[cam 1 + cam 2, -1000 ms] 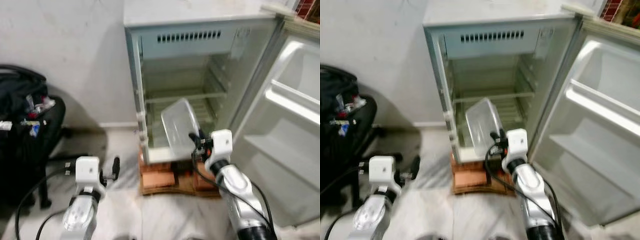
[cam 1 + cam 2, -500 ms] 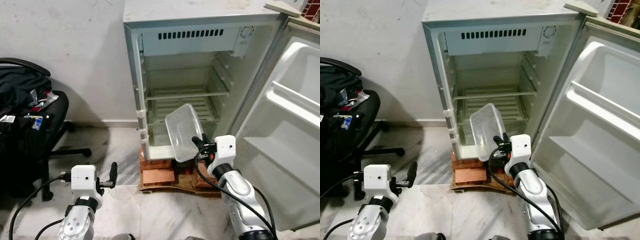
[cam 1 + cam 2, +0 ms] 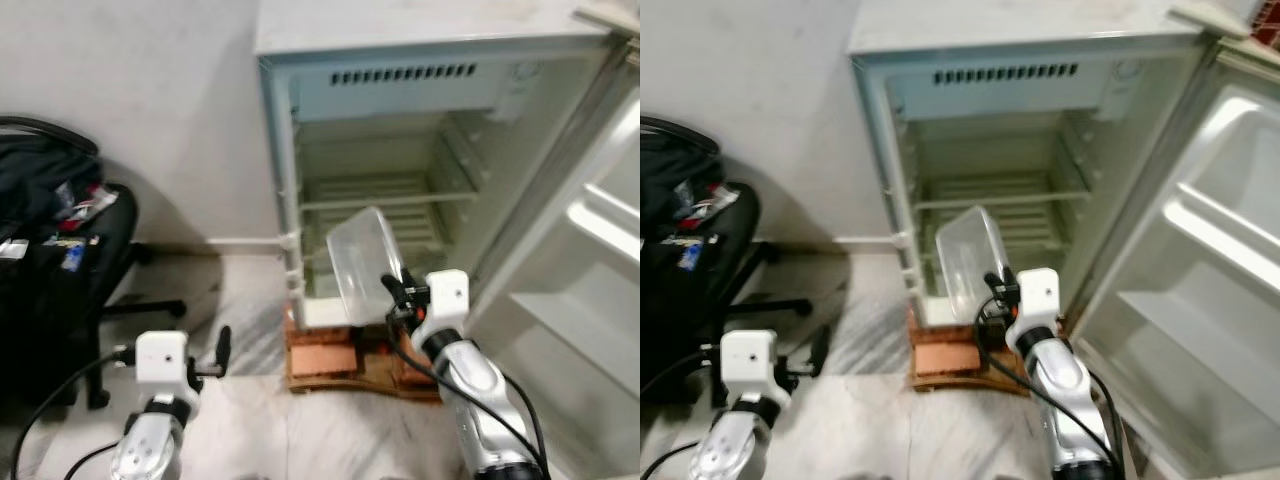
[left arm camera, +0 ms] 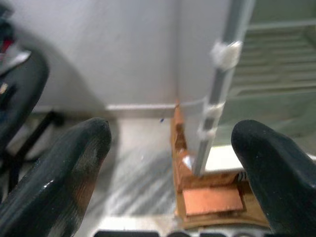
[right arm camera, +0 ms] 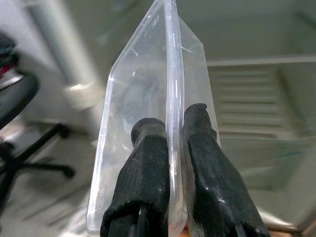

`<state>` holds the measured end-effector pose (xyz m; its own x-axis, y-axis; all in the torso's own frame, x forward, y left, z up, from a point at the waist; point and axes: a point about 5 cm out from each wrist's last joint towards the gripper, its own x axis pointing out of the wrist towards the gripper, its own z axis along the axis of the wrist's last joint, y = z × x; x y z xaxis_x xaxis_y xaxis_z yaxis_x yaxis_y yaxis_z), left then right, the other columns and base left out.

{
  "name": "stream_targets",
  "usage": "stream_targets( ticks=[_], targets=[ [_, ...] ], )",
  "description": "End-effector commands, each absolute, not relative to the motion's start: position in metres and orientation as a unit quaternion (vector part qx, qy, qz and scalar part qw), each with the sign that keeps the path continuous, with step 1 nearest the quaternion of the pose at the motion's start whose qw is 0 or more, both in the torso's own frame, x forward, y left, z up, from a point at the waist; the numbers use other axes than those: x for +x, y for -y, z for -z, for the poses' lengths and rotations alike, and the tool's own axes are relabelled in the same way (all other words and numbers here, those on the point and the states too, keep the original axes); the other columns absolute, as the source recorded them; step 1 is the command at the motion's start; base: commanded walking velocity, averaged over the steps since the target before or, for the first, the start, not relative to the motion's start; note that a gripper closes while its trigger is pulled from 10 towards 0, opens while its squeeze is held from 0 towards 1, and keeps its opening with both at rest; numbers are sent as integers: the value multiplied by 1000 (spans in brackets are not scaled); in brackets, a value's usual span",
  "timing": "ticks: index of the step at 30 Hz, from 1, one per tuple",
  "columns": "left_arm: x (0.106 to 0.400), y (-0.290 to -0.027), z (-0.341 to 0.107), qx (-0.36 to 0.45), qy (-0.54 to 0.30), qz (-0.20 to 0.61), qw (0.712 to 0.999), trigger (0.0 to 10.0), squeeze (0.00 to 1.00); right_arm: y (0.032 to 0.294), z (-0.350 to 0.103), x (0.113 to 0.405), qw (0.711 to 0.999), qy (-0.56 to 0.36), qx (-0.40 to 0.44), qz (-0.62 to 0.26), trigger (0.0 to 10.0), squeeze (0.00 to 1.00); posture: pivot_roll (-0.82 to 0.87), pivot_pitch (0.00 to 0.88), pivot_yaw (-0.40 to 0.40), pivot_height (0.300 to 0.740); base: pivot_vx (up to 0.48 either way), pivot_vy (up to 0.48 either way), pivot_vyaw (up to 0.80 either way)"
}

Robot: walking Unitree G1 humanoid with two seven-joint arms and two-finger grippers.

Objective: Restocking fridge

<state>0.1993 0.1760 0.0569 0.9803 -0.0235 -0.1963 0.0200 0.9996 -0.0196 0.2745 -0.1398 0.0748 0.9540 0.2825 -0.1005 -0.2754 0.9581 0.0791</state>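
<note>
We see a clear plastic container (image 5: 148, 123) pinched by its wall between the two black fingers (image 5: 145, 182) of our right gripper (image 3: 393, 289), one finger on each face of the thin plastic, so the jaws stand narrow and closed on it. The container rises tilted above the fingertips, its open side turned away from the arm, and it sits just ahead of the jaws in front of the lower opening of the fridge (image 3: 400, 120). Beyond the container lie the wire shelves (image 3: 990, 195) of the fridge, with the fridge door (image 3: 1220, 260) swung wide to the right of the gripper. Below the jaws the fridge stands on a base of red bricks (image 3: 325, 360).

Our left gripper (image 4: 173, 163) hangs low and well apart from the container, its fingers (image 4: 64, 168) spread wide with nothing between them; through the gap we look at the marble floor (image 4: 138, 158) and the brick corner. Further left of that gripper stands a black office chair (image 3: 60, 250) piled with dark bags.
</note>
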Motion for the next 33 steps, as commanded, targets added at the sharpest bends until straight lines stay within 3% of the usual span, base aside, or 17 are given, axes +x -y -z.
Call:
stream_targets(
  ticks=[1,13,18,22,33],
  targets=[
    [198,-173,-58,-14,-97,16,995,10000,0,149,-76,272,990,-54,27,-127,10000,0,-7,123,46,740,386,0,0],
    [198,-172,-59,-16,-99,13,995,10000,0,149,-75,270,988,-54,25,-139,10000,0,-10,120,46,740,338,0,0],
    [198,-172,-59,-17,-101,12,995,10000,0,147,-75,269,988,-54,26,-144,10000,0,-6,120,44,740,277,0,745],
    [197,-173,-59,-17,-103,10,994,10000,0,147,-74,269,988,-57,28,-144,10000,0,-5,121,45,740,0,0,733],
    [186,-181,-55,-7,-123,-8,992,10000,0,142,-73,281,987,-61,33,-141,10000,0,30,131,45,740,0,0,0]
  ],
)
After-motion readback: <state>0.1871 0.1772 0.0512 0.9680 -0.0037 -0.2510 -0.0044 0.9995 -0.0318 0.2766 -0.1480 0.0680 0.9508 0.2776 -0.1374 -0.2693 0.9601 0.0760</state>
